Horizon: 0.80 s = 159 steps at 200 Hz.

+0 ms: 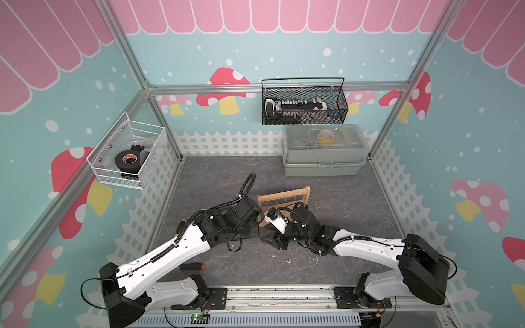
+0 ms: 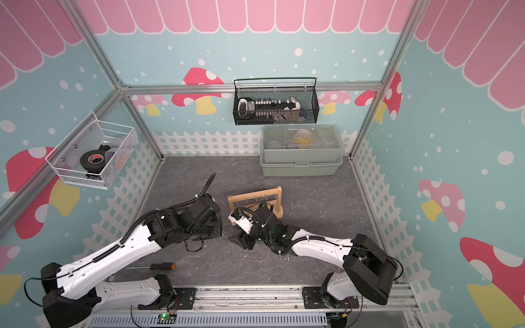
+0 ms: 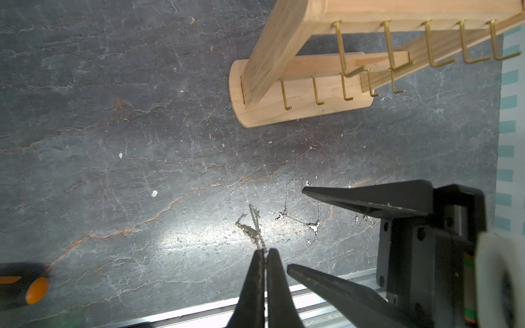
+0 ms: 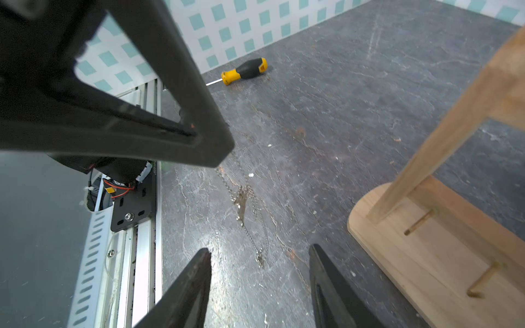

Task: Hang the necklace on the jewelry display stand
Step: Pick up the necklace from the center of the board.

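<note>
- Left gripper pinches the necklace chain, jaws fully closed.
- Right gripper stands partly open, holding nothing.
- Jewelry display stand sits at 1 to 2 o'clock of both.

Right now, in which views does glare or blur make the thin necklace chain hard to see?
Left wrist view: a white glare patch on the tabletop washes out the necklace near the left gripper; the screwdriver is blurred. Right wrist view: glare beside the chain; the jewelry display stand is soft. Both top views: sharp, but the chain is too fine to see.
</note>
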Tool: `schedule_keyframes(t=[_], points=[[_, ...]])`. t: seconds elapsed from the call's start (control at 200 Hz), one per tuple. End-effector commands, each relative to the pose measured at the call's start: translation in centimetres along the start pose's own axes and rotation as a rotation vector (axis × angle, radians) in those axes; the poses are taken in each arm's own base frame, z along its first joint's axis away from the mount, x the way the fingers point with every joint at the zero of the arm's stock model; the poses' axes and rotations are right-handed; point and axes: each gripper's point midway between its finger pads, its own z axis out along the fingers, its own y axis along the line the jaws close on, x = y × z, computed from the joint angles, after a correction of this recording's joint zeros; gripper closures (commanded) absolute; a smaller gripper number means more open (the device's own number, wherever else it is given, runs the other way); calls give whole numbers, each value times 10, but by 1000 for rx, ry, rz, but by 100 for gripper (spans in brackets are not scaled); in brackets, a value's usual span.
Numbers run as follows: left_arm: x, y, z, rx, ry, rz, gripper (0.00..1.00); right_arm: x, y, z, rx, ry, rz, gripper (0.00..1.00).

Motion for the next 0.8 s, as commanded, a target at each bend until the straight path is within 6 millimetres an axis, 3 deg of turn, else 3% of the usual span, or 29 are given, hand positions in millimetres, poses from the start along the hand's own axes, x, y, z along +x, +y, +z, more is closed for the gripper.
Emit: schedule_keyframes(t=[0.0,0.215,0.51,0.79], points=[[-8,-1,-10,-7,-15,15,100,-1,16,0,-62,-39,-60,45],[-13,-5,-17,6,-23,3,100,12,18,12,-21,-28,-69,46],[-12,-6,-22,20,-21,-20,100,-3,-3,13,105,-142,-57,45],[-13,-9,-26,29,-16,-28,100,-3,4,28,52,-141,-94,47]])
